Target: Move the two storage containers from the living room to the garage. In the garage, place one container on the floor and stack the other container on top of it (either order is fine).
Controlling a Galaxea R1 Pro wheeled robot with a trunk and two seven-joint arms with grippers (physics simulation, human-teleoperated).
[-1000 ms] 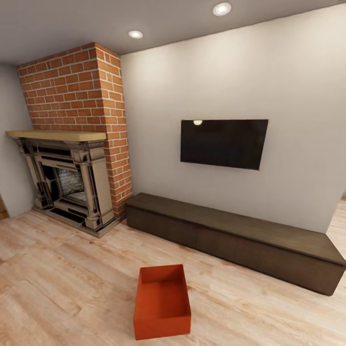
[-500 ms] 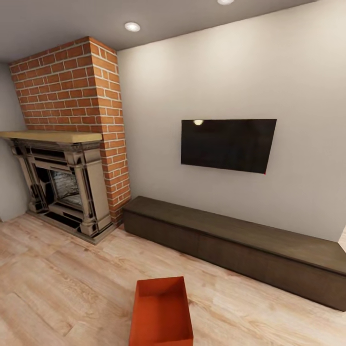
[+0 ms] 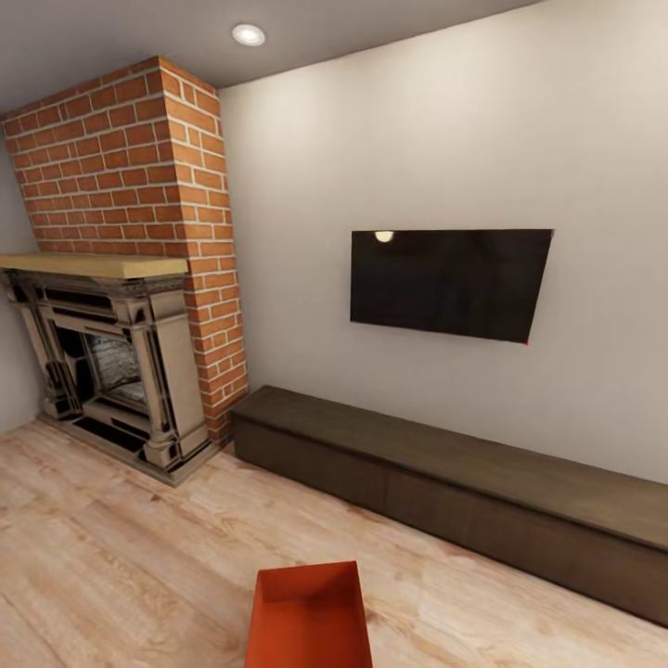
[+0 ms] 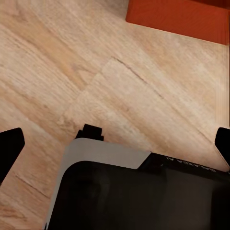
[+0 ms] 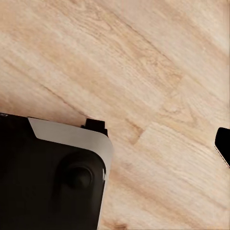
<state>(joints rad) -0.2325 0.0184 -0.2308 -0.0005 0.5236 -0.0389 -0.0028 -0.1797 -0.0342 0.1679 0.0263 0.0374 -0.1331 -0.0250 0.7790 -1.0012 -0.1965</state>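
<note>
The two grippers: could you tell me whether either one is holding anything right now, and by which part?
Nothing is held. The left gripper's fingertips stand wide apart over bare wood floor; the storage container sits untouched.

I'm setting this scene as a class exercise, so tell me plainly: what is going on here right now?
Nothing is being handled yet. The robot is in the living room, facing a red-brick fireplace, a black wall TV and a long low dark-wood cabinet. One orange-red storage container sits open and empty on the light wood plank floor, at the bottom edge of the head view. The left wrist view shows part of its orange wall ahead, with the robot's dark base below.
</note>
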